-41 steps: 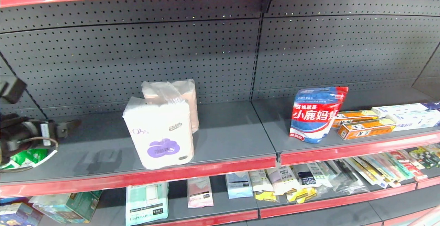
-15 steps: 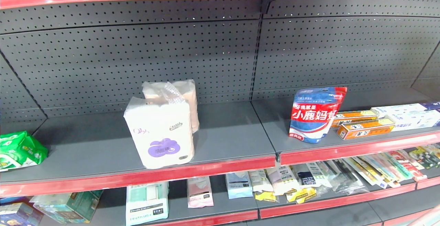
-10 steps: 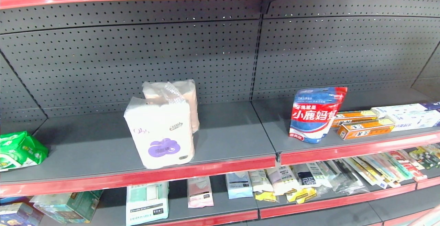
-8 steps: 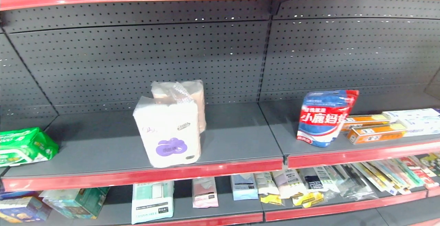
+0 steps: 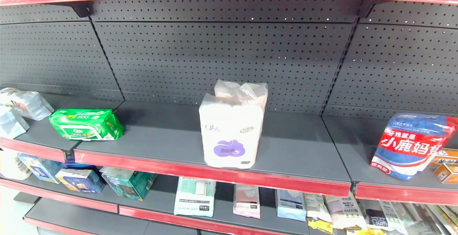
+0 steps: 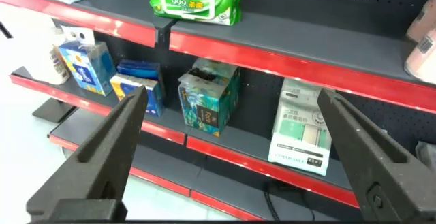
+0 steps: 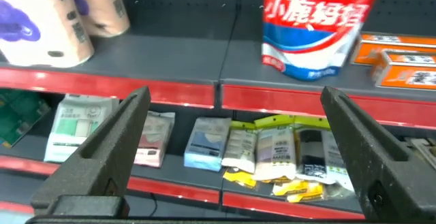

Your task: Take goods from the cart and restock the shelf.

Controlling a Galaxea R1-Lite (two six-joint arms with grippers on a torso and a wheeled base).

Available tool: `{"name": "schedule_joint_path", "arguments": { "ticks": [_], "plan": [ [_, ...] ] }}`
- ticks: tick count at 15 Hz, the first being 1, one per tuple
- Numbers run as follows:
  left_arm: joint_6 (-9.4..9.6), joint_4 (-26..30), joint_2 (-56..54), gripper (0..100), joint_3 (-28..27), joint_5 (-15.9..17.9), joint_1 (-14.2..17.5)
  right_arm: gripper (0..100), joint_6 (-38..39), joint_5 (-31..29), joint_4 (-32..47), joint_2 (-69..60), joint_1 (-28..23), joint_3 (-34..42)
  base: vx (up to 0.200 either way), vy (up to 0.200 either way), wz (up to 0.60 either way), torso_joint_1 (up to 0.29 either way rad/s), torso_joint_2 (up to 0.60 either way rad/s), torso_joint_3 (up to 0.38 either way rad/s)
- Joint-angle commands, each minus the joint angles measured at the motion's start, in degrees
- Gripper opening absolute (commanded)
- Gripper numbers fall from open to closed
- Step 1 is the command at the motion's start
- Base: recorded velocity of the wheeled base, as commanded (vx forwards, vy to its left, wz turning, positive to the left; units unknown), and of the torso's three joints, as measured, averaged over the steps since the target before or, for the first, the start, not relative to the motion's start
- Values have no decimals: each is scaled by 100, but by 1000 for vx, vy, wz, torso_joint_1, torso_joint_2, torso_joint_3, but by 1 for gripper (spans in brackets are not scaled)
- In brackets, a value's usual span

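Two tissue packs (image 5: 230, 135), one green wipes pack (image 5: 87, 124), one pouch (image 5: 411, 145).

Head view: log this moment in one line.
left gripper open; right gripper open; green wipes pack on shelf; toilet-roll pack upright

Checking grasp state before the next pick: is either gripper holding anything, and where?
Nothing is held. The left gripper and right gripper are both open and empty.
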State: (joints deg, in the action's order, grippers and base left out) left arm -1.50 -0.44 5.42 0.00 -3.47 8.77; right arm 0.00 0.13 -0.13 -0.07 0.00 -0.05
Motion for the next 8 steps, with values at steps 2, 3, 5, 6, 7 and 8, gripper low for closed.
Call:
{"name": "schedule_joint_path", "arguments": {
  "ticks": [2, 3, 5, 6, 7, 8],
  "plan": [
    [1, 0, 29, 100, 0, -13, 2, 100, 9, 4, -4, 7, 0, 5, 0, 0, 0, 0, 0, 0],
    [9, 0, 29, 100, 0, -4, 2, 100, 9, 4, -4, 7, 0, -4, 0, 0, 0, 0, 0, 0],
    [132, 0, 29, 100, 0, -4, 2, 100, 0, 4, -4, 7, 0, 5, 0, 0, 0, 0, 0, 0],
    [132, 0, 29, 100, 0, -4, 2, 100, 0, 4, -4, 7, 0, -4, 0, 0, 0, 0, 0, 0],
    [132, 0, 29, 100, 0, -4, 2, 100, 0, 4, -4, 7, 0, -4, 0, 0, 0, 0, 0, 0],
    [132, 0, 29, 100, 0, -13, 2, 100, -9, 4, -4, 7, 0, -4, 0, 0, 0, 0, 0, 0]
  ]
}}
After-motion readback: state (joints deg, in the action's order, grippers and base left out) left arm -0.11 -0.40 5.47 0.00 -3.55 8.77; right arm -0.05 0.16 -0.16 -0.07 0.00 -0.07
